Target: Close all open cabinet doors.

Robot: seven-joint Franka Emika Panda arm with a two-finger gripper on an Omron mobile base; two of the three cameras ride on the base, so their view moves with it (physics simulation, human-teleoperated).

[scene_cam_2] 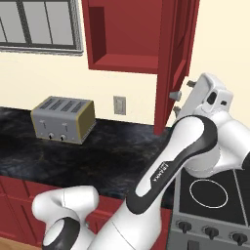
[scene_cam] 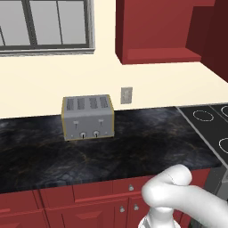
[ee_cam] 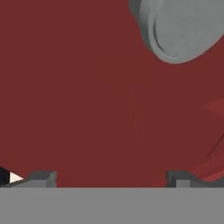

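Fingers (ee_cam: 111, 177) stand spread wide with nothing between them, their two dark tips pointed straight at the red face of the open cabinet door (scene_cam_2: 168, 63), so close that its panel spans the hand view and the round silver knob (ee_cam: 183, 28) looms just above and to one side of the tips. From the right base view the hand sits against the outer face of that door, near its lower edge, which fits a flat push to swing it shut rather than a pull on the knob; that is my reading, not something shown.

Relative to the toaster (scene_cam_2: 62, 118) on the dark tabletop (scene_cam_2: 107, 156), the door hangs well off to the right and above, swung out edge-on from the wall cabinet (scene_cam_2: 124, 36). That cabinet is open to the room, and the part of its inside that can be seen holds nothing. The toaster's slots look empty too. The wall outlet (scene_cam_2: 119, 105) sits between toaster and door.
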